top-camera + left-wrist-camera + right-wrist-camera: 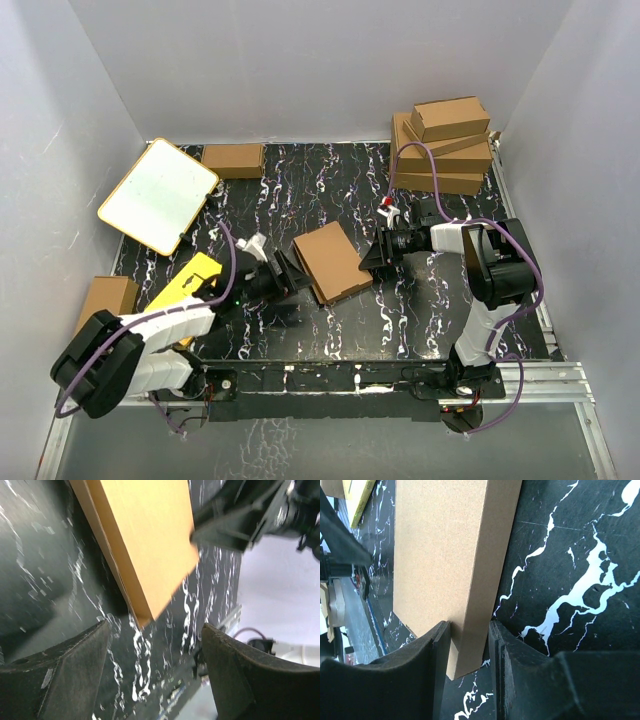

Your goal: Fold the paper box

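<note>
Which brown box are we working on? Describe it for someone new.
Look at the middle of the black marbled table, between the two arms. The box there is a thin, closed brown mailer. Unlike the stack at the back right, the back box and the left-edge box, it has the right gripper clamped on its edge.

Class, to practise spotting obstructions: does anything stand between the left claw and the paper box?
Nothing visible: only table surface lies between the open left claw and the paper box, gripped by the right claw.
</note>
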Controlling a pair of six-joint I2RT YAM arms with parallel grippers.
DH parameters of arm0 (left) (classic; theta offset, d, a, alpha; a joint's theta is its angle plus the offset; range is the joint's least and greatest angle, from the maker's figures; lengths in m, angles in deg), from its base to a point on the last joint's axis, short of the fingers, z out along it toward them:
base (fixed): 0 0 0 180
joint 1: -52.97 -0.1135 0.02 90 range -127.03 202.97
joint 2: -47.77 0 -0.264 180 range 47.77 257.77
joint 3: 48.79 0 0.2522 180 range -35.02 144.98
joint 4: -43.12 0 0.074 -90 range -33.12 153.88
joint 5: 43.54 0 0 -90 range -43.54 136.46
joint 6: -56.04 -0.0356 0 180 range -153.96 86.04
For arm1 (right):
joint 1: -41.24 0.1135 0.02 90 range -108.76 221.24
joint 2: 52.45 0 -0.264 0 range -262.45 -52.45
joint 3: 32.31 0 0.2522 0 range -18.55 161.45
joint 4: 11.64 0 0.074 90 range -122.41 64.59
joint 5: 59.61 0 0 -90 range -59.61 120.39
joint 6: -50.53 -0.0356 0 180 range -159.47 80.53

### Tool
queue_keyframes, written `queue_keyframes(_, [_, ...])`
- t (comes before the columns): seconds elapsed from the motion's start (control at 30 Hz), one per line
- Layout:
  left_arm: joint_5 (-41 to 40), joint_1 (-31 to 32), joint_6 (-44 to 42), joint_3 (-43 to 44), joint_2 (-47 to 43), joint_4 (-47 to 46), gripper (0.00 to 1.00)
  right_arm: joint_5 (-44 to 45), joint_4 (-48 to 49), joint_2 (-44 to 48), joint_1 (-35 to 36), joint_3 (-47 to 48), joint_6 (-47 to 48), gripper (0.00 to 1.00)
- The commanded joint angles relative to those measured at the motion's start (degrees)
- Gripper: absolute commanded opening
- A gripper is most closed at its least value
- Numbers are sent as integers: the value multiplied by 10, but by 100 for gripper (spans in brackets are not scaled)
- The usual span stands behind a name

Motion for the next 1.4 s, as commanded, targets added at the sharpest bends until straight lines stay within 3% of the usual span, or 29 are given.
queue_keyframes(0.0, [-57,60,76,-31,-27,-36,72,45,-3,-16,6,5,28,39])
queue_keyframes(0.57, [-146,172,168,24,141,-101,64,45,-5,-16,6,6,28,39])
queue_keyframes(0.93, [-161,184,166,37,157,-76,44,44,-5,-14,6,5,28,39])
queue_keyframes(1.23, [-167,186,136,62,163,-21,34,44,-5,-14,6,6,28,38])
queue_keyframes(1.37, [-173,191,119,82,165,10,25,44,-5,-14,6,5,28,38])
